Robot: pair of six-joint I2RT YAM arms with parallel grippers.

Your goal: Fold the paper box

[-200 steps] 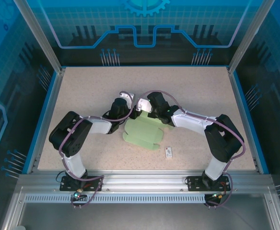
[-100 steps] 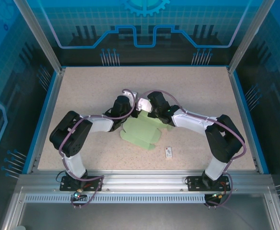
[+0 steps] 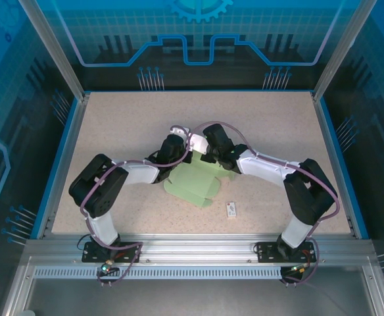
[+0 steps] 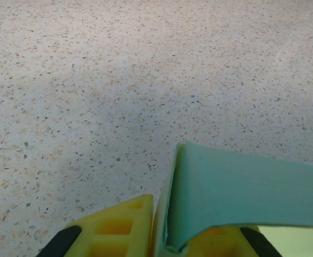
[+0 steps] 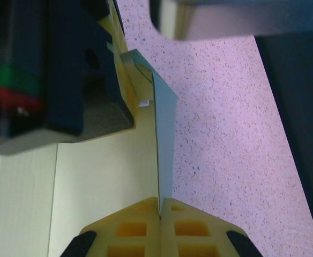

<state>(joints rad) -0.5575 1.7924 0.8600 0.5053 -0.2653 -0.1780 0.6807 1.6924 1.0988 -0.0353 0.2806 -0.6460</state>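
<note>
While the left pincer [image 4: 164, 231] and right pincer [image 5: 160, 214] each clench a raised flap of the paper box [image 3: 195, 184], opposing pulls could tear it.

From above, the far edge of the paper box [image 3: 193, 185] is lost under the left gripper [image 3: 180, 155] and right gripper [image 3: 205, 157], their fingertips buried too. The mark on the small white tag [image 3: 231, 209] is too tiny to read. At the left wrist the pinched flap runs off the right edge; at the right wrist the other gripper's body is a blur.
</note>
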